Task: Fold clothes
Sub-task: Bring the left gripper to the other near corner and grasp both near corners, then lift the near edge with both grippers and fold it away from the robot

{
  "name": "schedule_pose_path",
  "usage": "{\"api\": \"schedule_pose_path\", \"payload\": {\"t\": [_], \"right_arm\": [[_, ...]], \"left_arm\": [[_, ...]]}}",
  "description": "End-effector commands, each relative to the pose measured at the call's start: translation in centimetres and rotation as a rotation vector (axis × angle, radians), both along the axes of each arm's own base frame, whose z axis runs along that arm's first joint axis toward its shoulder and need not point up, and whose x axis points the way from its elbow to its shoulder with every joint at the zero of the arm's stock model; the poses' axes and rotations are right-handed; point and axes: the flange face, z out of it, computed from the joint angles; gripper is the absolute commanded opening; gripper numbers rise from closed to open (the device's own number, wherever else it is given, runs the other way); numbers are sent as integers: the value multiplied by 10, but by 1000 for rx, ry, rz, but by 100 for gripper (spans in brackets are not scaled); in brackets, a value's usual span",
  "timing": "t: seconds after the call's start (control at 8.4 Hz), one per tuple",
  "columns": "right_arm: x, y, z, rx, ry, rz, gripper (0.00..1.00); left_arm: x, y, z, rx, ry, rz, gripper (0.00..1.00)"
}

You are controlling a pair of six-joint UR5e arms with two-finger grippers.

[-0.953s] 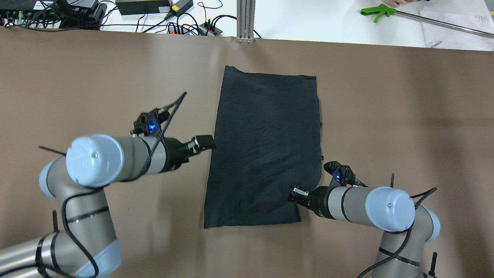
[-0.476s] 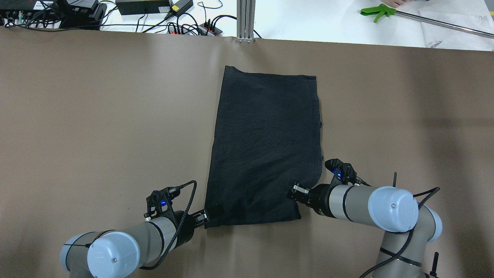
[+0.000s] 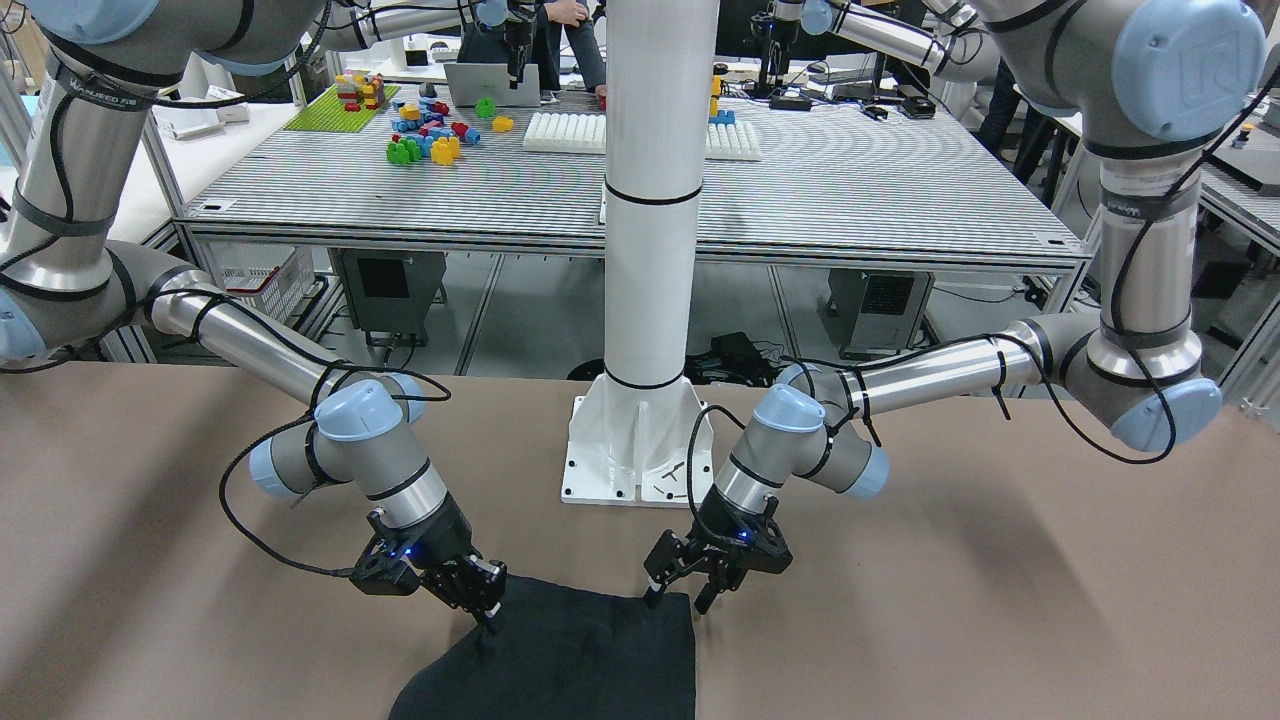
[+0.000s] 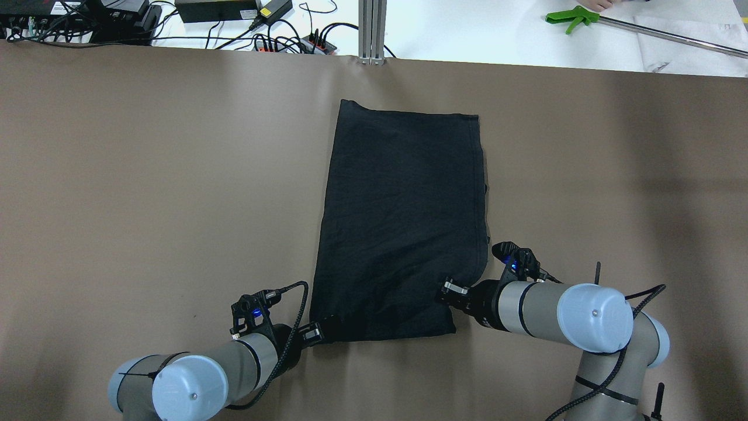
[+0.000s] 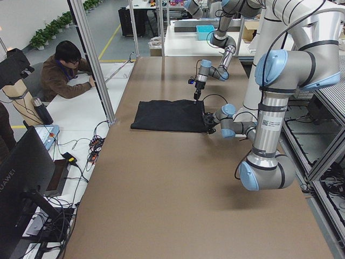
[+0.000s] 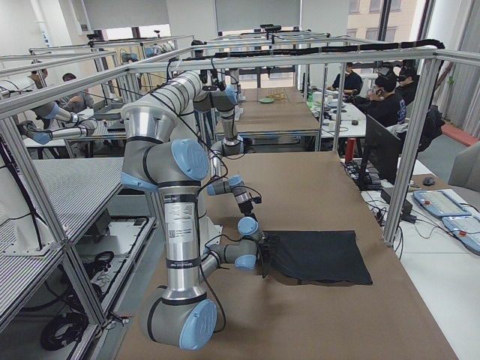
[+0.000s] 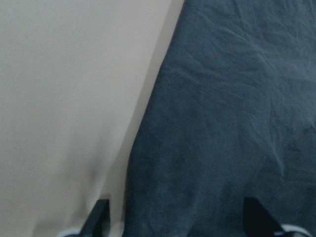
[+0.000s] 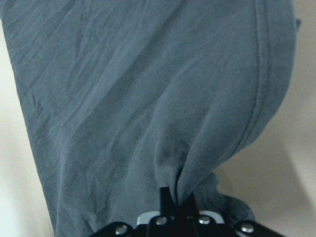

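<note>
You'll see the left end effector (image 4: 321, 333) has swung from midway along the left edge of the clothes (image 4: 403, 222) to their near left corner, then edged closer; its spread fingers (image 7: 98, 217) now straddle that hem.

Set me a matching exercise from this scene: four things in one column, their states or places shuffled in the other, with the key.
Things
1. left gripper
2. right gripper
3. black garment
4. green-handled tool

States or places
A. shut on a pinch of fabric
B. lying on the white surface beyond the brown table
C. open, astride a corner of the cloth
D. spread out on the brown table

Pairs: 1-C; 2-A; 3-D; 4-B
</note>
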Motion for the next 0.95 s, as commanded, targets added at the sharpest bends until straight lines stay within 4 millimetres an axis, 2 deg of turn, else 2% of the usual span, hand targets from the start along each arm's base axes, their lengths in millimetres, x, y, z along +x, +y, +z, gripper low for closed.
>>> {"api": "schedule_pose_path", "payload": {"t": [0.0, 0.12, 0.48, 0.6, 0.83], "right_arm": [[1, -1, 2, -1, 3, 2, 0], [0, 0, 3, 4, 9, 19, 0], [0, 1, 7, 3, 15, 25, 0], [0, 1, 6, 2, 14, 26, 0], [4, 2, 11, 4, 22, 24, 0]], "left_arm": [[12, 10, 2, 1, -11, 4, 72], [20, 15, 8, 5, -26, 1, 72], [15, 15, -1, 7, -6, -1, 0], [5, 16, -15, 14, 21, 1, 0], [-1, 17, -24, 21, 34, 9, 0]]}}
